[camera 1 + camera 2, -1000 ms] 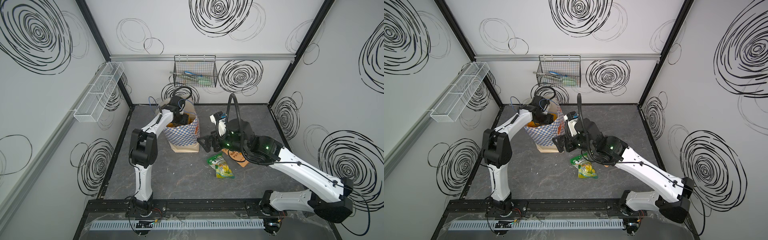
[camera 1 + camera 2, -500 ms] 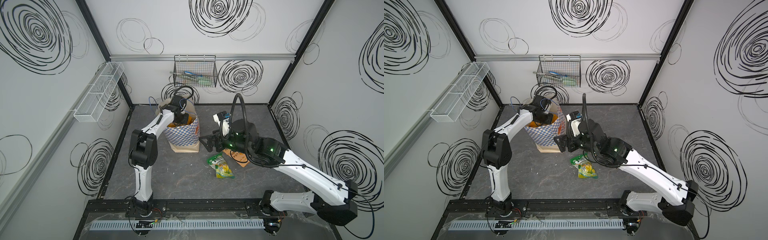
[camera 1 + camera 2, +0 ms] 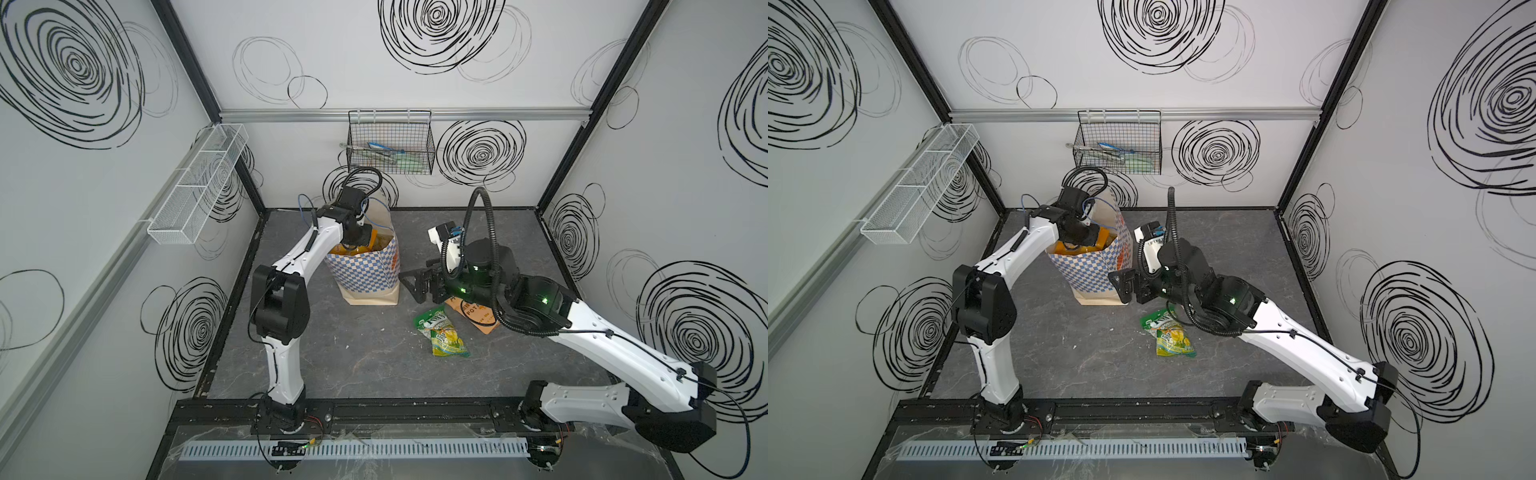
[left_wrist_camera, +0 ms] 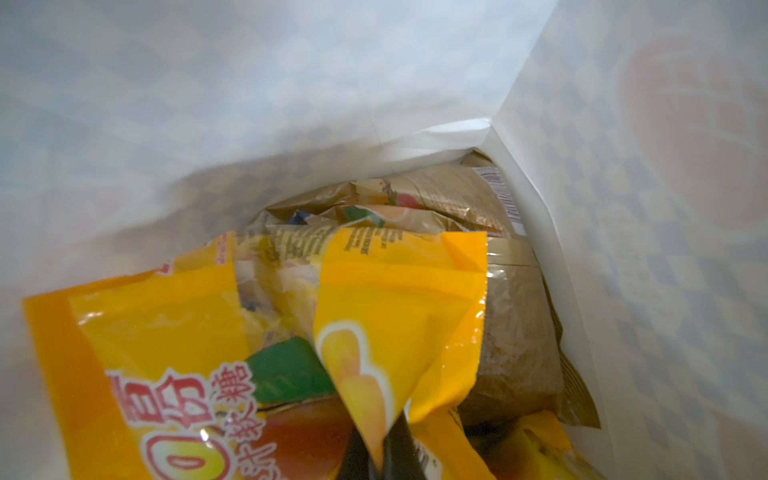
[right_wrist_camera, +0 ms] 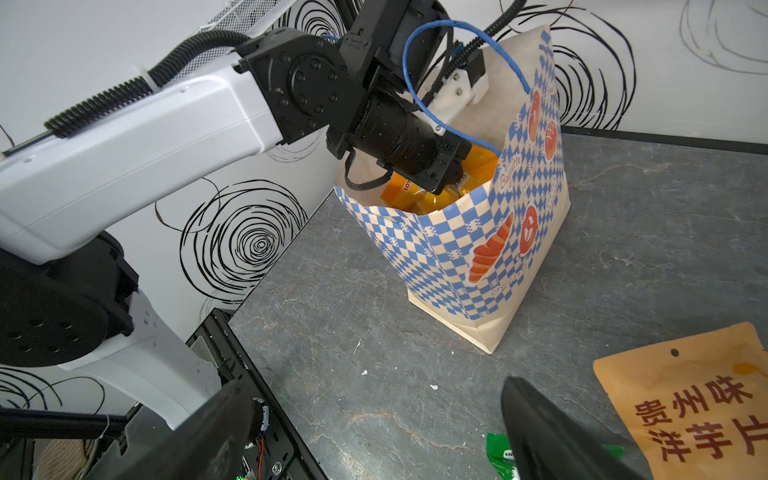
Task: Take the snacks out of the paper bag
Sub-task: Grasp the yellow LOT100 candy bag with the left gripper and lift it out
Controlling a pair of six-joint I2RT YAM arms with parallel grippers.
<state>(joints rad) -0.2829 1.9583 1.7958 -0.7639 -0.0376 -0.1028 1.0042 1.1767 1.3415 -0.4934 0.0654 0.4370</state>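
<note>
Top views both showed the table with the paper bag standing upright just left of the frame's centre, nothing bracing it. The left arm reached down into its mouth, so a pull upward could have tipped or lifted the light bag, I judged. To the lower right of the bag two snacks lay out on the table: an orange-tan pouch, partly under the right arm, and a green-yellow pack just beside it. The right pincer stood wide apart and empty, near the bag's right side but not gripping it, so it gave no hold. In the right wrist view a blue cord handle lay across the left wrist; it would probably have snagged on the way up and dragged the bag. In the left wrist view the left pincer was closed tight on a folded corner of a yellow-orange packet inside the bag; so thin a pinch on crinkly film could have slipped. A gold-brown foil pack lay deeper, against it, and might have been dragged along
</note>
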